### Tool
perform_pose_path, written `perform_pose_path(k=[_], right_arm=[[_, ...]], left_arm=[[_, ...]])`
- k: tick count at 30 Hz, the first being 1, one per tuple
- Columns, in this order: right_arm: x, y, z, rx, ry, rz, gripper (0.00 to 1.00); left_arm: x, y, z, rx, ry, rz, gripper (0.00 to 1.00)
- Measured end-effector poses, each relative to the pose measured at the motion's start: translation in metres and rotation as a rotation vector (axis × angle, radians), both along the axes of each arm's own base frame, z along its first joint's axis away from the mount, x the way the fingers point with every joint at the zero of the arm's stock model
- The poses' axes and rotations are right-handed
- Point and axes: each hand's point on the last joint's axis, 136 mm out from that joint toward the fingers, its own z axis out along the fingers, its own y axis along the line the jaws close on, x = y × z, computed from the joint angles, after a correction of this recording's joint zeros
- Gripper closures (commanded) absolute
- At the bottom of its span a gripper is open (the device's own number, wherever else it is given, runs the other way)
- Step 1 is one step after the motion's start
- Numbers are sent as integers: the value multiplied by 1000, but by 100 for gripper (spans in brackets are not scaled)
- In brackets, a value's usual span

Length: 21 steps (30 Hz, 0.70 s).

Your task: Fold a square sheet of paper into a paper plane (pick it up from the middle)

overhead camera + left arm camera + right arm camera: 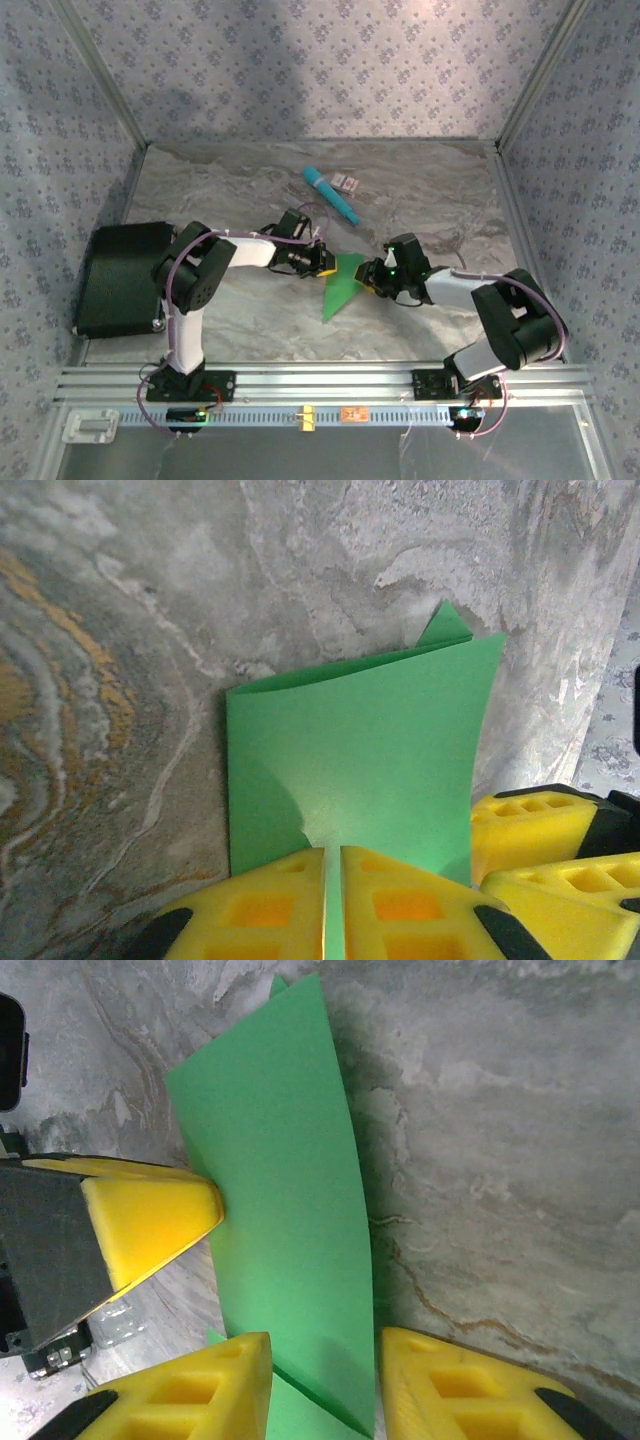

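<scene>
Marbled worktop (430, 190), centre stage: the square sheet of paper (343, 285) sat creased between both arms. Left claw (333, 852) was pressed together, pinching the sheet's near edge; right claw (325, 1345) stood spread, fingers straddling the opposite side.

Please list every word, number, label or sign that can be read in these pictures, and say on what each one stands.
No text can be read.
Small card beside the teal stick: print too small to read.
Orange tag on the front rail: too blurred to read.
Square sheet of paper: plain, no print.
</scene>
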Motion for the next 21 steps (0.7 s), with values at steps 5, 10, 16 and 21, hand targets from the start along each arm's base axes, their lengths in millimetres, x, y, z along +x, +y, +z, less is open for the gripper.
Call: perform_pose_path(k=[5, 10, 16, 21], right_arm=[[2, 7, 3, 31, -5, 29, 67], [10, 13, 8, 56, -26, 65, 67], [12, 16, 6, 66, -35, 109, 67], [20, 16, 9, 74, -58, 127, 68]], left_arm=[[0, 0, 0, 0, 0, 0, 87], [0, 0, 0, -1, -1, 0, 87], [0, 0, 0, 0, -1, -1, 88], [0, 0, 0, 0, 0, 1, 88]])
